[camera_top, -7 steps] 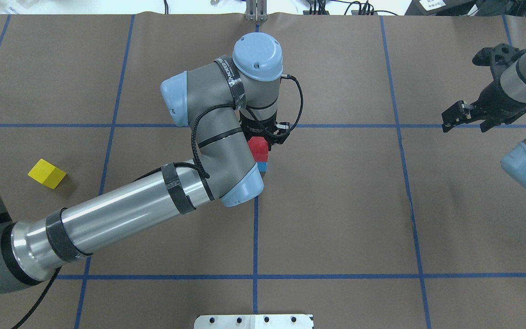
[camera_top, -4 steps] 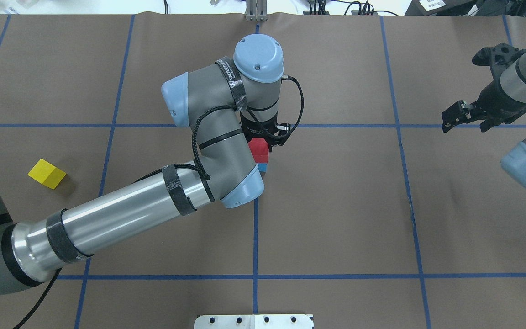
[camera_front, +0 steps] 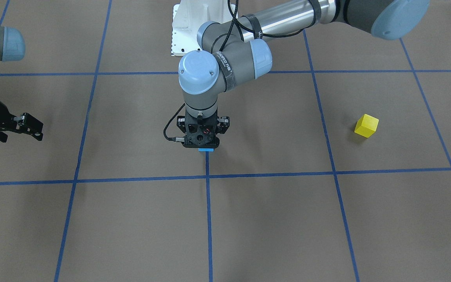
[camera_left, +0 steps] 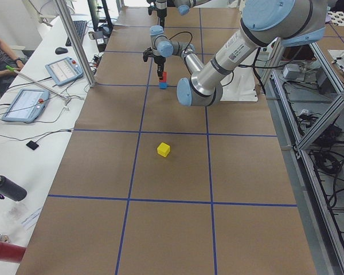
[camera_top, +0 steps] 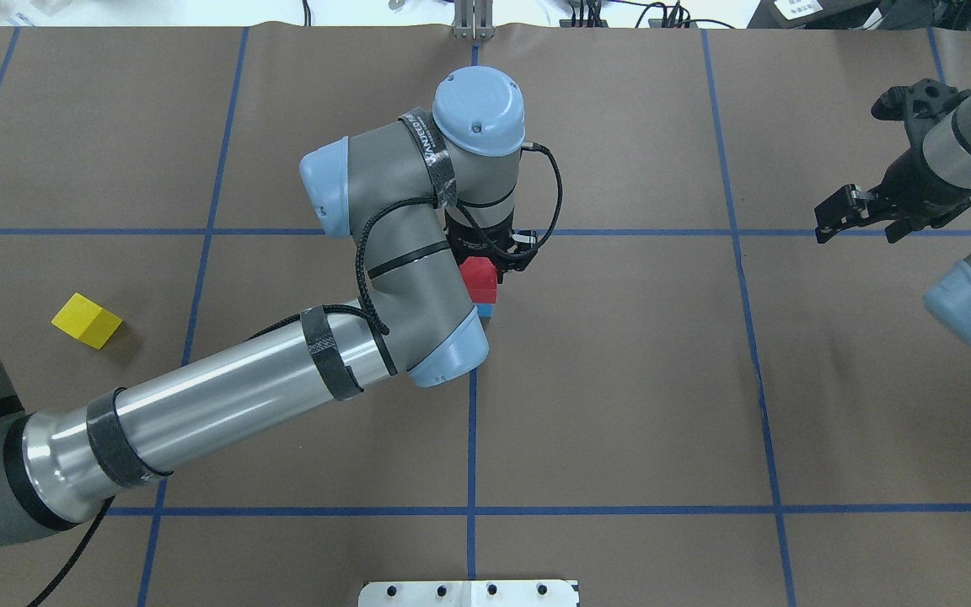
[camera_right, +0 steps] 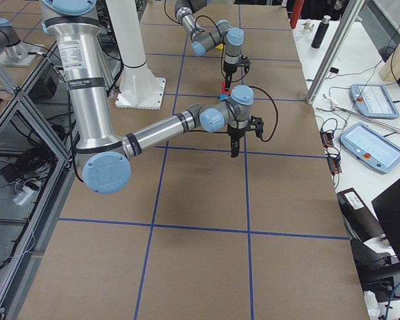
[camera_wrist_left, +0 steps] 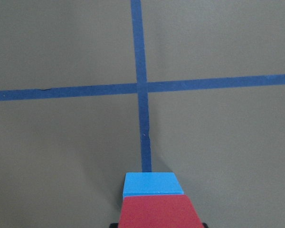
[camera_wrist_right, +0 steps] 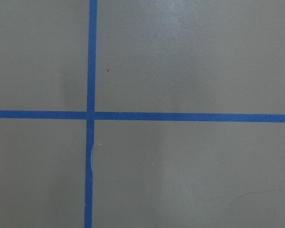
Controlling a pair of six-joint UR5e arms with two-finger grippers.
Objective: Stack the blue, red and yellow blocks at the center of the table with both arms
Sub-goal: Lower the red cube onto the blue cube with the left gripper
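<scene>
1. Stack. The red block stands directly on the blue block. Both are on the table, midway between its left and right ends and just on the robot's side of a tape crossing.

2. Left gripper. It points straight down over the stack. In the left wrist view black fingertips sit against both lower corners of the red block with no gap, so the jaws are clenched on the red block.

3. Obstructions. In the overhead view the left arm covers the stack's left side with its wrist and elbow cap. In the front-facing view the gripper body hides the red block, and only a sliver of blue shows beneath it. A black cable loops beside the wrist.

4. Yellow block. It lies alone toward the table's left end, well apart from the stack and turned askew to the tape lines.

5. Right gripper. It hangs over the table's right half on the right arm. Its jaws are spread and hold nothing, and its wrist view shows only table and tape.

6. Surroundings. The white pedestal base stands at the table's near edge. A bench along the far edge carries two tablets and a dark bottle, and a person's arm rests there.
</scene>
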